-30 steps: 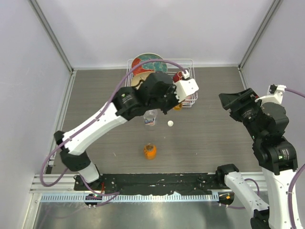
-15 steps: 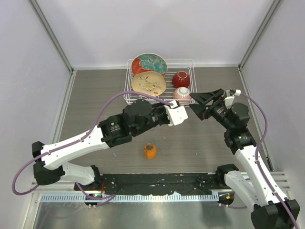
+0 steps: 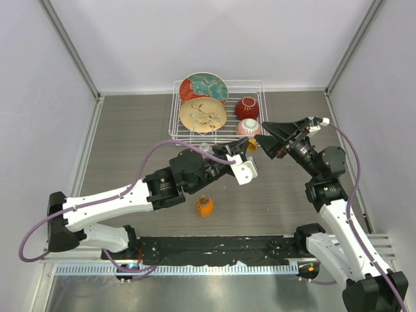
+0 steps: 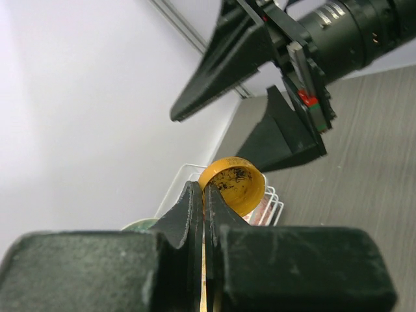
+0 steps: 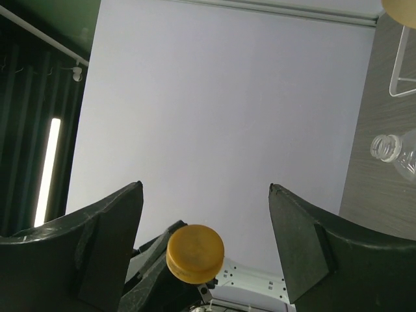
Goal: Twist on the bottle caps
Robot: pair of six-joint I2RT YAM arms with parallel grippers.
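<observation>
Orange cap pinched by rim in left tool; orange bottle upright; clear bottle uncapped.

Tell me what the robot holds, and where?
The left claw pinches a small round orange plastic cap by its rim; the right claw holds nothing.

- clear bottle: in the top view only the neck shows, rest is under left arm; right wrist view cuts it at the edge
- orange cap: lower rim hidden between left jaws
- rack: mostly in plain view in the top view
</observation>
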